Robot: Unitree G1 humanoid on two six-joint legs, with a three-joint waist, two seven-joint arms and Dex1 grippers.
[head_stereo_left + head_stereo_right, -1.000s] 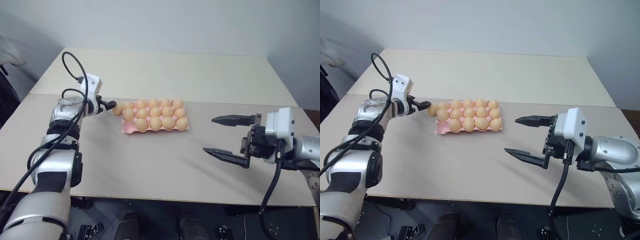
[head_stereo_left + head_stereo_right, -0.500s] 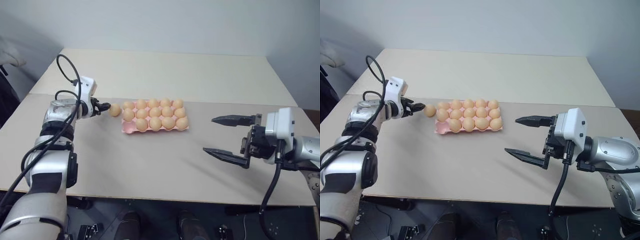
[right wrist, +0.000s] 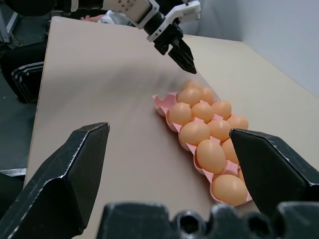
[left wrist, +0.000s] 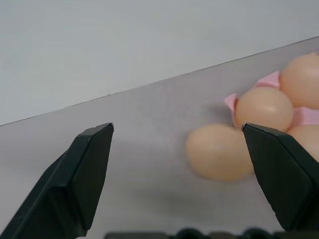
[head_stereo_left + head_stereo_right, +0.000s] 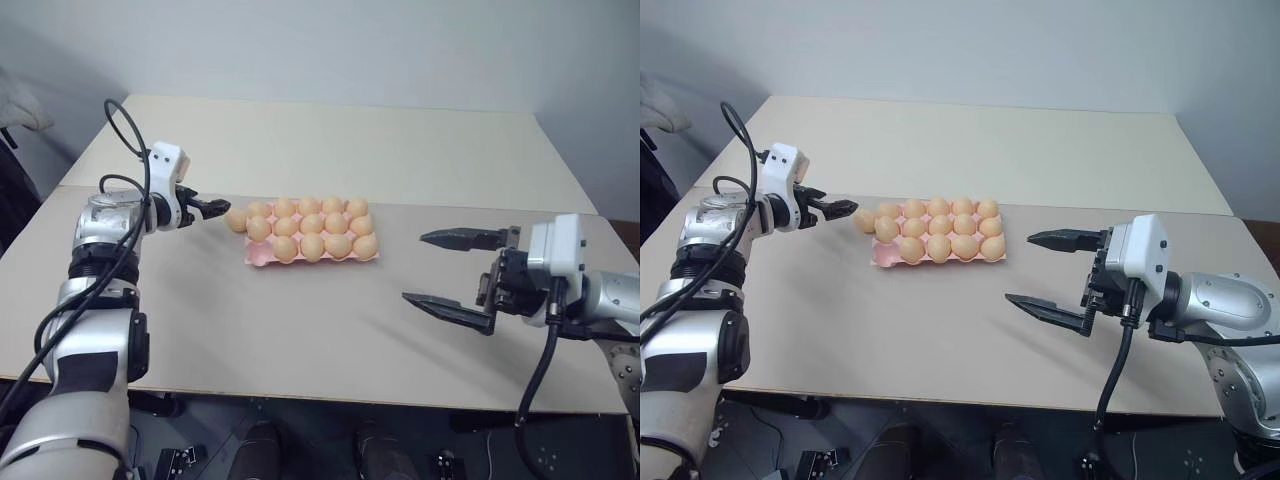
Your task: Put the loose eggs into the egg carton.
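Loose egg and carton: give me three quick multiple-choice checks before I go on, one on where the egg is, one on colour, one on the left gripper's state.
1. Where is the loose egg?
A. On the table, against the left end of the egg carton
B. In a carton cup
C. At the table's right edge

2. What colour is the egg carton?
A. Blue
B. Pink
C. Grey

3. How is the left gripper?
A. Shut on the egg
B. Shut, empty
C. Open, holding nothing

Answers:
1 A: the left wrist view shows the egg lying on the tabletop beside the carton's corner.
2 B: the moulded tray shows pink between and around the eggs.
3 C: its two fingers stand wide apart, and the egg rests on the table.
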